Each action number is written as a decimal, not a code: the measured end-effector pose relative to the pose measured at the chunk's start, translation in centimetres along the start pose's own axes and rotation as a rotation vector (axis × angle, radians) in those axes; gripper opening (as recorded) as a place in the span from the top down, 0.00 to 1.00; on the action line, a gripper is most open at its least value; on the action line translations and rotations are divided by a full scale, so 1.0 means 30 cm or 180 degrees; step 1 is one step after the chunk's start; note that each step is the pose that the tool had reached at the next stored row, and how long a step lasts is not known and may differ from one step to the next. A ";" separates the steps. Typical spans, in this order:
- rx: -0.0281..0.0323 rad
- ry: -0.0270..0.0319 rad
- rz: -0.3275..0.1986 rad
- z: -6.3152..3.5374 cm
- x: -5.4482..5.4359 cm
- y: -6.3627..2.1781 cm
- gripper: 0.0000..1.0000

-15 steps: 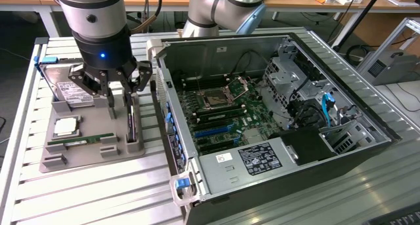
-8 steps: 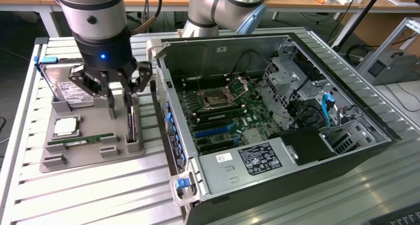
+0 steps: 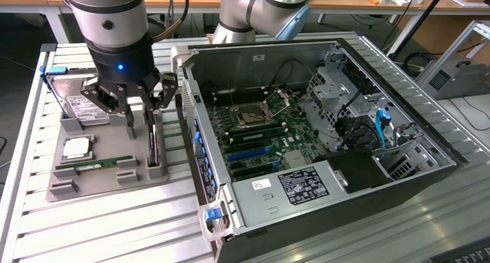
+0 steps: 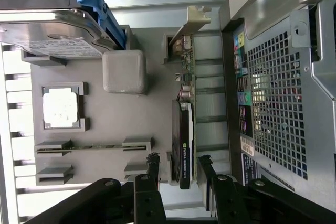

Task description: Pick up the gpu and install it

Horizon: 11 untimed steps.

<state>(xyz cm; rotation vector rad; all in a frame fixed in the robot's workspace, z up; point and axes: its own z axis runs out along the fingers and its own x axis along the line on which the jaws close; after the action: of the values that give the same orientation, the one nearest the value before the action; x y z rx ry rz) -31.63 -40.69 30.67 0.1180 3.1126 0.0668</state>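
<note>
The gpu (image 3: 154, 147) stands on its long edge in a slot of the grey tray (image 3: 107, 180), next to the open computer case (image 3: 306, 131). In the wrist view the gpu (image 4: 185, 129) shows a dark side with a green board edge, and its silver bracket (image 4: 197, 17) is at the far end. My gripper (image 3: 144, 124) hangs over the tray, open. Its two black fingers (image 4: 153, 165) straddle the near end of the card with a gap on each side, the card nearer the right finger. Nothing is held.
On the same tray lie a hard drive (image 3: 80, 105) with a blue bracket, a CPU (image 3: 77, 148) and a RAM stick (image 3: 96, 164). The case's side wall (image 4: 273, 103) stands close beside the card. A second arm's base (image 3: 260, 10) is behind the case.
</note>
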 end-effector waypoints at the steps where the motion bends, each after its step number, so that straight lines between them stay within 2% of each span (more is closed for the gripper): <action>1: 0.0000 0.0000 0.0000 0.001 0.000 0.000 0.58; 11: 0.0000 0.0000 0.0000 0.007 0.000 0.000 0.58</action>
<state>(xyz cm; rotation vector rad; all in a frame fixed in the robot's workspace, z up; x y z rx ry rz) -31.63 -40.69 30.46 0.1180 3.1125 0.0668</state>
